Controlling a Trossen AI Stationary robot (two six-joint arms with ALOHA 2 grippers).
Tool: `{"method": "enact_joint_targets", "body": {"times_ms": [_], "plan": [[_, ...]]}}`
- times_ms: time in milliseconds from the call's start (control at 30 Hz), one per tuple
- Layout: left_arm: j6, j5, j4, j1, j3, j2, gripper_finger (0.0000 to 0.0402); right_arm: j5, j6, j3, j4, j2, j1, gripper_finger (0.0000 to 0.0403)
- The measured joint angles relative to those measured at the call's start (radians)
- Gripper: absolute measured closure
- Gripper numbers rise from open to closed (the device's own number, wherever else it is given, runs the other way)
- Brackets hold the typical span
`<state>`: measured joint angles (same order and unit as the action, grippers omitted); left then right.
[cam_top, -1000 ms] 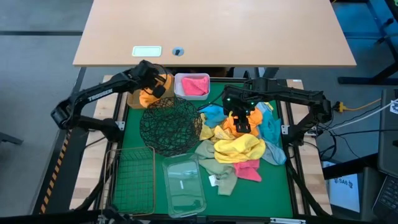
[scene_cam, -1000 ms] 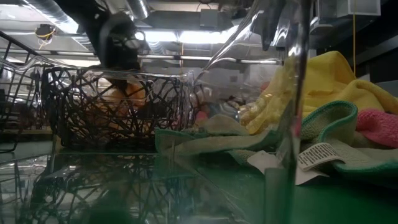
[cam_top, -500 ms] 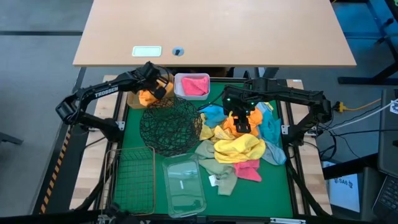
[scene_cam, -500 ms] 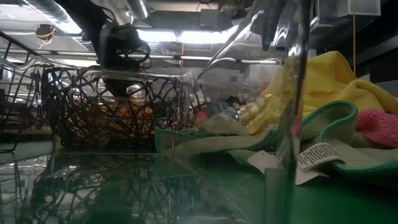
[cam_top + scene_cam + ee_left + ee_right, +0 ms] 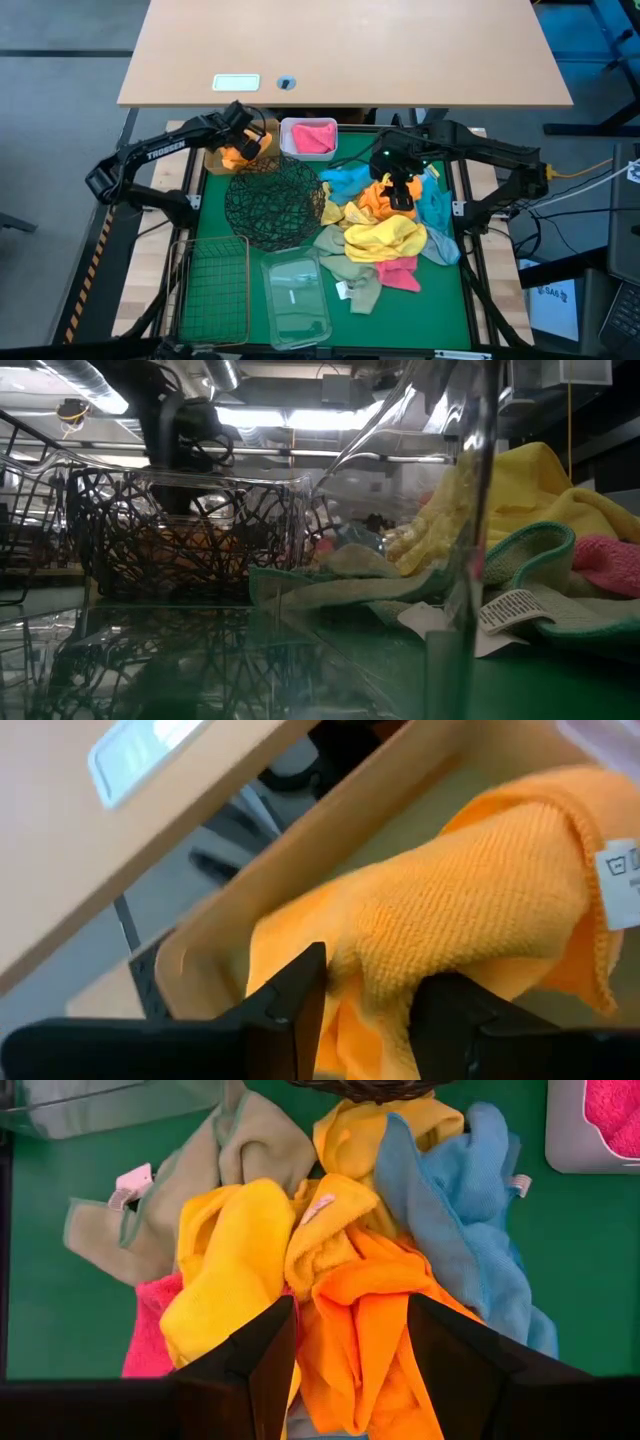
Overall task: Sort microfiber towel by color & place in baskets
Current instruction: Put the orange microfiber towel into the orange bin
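Two arms over the green mat. High view: left gripper sits over the tan box at the mat's far left corner, an orange towel under it in the box. White tub just beside it holds a pink towel. Black mesh bowl sits mid-mat, wire basket and clear tub along the near edge. Right gripper is well above the towel pile, fingers part open over an orange cloth; blue, yellow, olive and pink cloths lie heaped around it.

Low view: mesh bowl seen w/ orange showing behind it, left arm above; yellow cloth and olive cloth on the right.

Left wrist view: fingers apart, straddling the orange towel, which lies inside the tan box wall; not clamped.

Right wrist view: fingers spread either side of the orange cloth's bunched fold, cloth lying below the gap, nothing betw. them.
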<state>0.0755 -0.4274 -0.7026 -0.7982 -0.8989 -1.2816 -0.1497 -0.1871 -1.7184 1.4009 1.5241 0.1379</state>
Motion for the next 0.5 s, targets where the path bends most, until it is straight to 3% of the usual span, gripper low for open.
{"method": "enact_joint_targets", "body": {"times_ms": [167,500], "plan": [[0.001,0.022,-0.067,0.0,0.0,0.069,0.0283,0.009,0.0,0.0,0.015,-0.016,0.0,0.021],[0.04,0.061,-0.039,-0.039,0.0,0.17,0.0283,0.018,-0.005,0.0,0.013,-0.03,0.0,0.021]]}}
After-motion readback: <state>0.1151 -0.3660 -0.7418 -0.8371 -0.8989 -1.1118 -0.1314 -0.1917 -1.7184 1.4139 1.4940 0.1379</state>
